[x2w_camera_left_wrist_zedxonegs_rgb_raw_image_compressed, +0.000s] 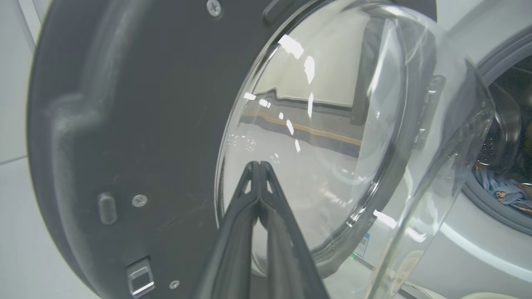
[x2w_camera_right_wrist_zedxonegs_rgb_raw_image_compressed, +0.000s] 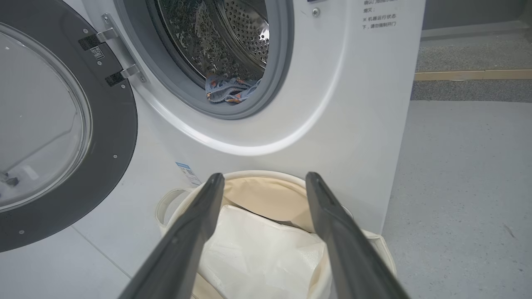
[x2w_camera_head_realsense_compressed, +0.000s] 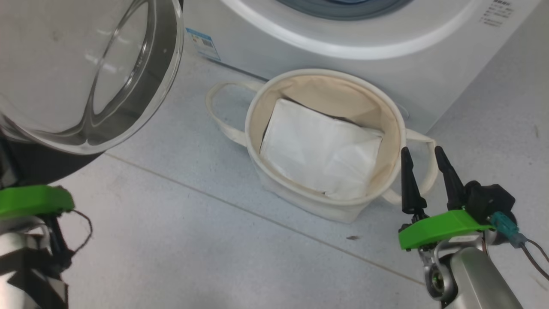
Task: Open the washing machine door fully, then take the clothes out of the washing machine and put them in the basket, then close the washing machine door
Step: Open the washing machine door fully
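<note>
While the round glass-bowled door (x2w_camera_right_wrist_zedxonegs_rgb_raw_image_compressed: pixel 110 137) hangs open, left jaws press together — right jaws spread by the canvas basket (x2w_camera_head_realsense_compressed: pixel 296 199).

The washing machine door (x2w_camera_right_wrist_zedxonegs_rgb_raw_image_compressed: pixel 41 124) hangs wide open on its hinges at the left of the opening, a glossy black rim around a bulging clear glass bowl. Inside the white washing machine (x2w_camera_right_wrist_zedxonegs_rgb_raw_image_compressed: pixel 332 104), the clothes (x2w_camera_right_wrist_zedxonegs_rgb_raw_image_compressed: pixel 228 89), light blue with an orange-brown print, lie bunched at the front lip of the steel drum (x2w_camera_right_wrist_zedxonegs_rgb_raw_image_compressed: pixel 245 29). The basket (x2w_camera_right_wrist_zedxonegs_rgb_raw_image_compressed: pixel 270 195), round cream canvas with loop handles, stands upright on the floor (x2w_camera_right_wrist_zedxonegs_rgb_raw_image_compressed: pixel 457 187), right against the machine's front below the opening
</note>
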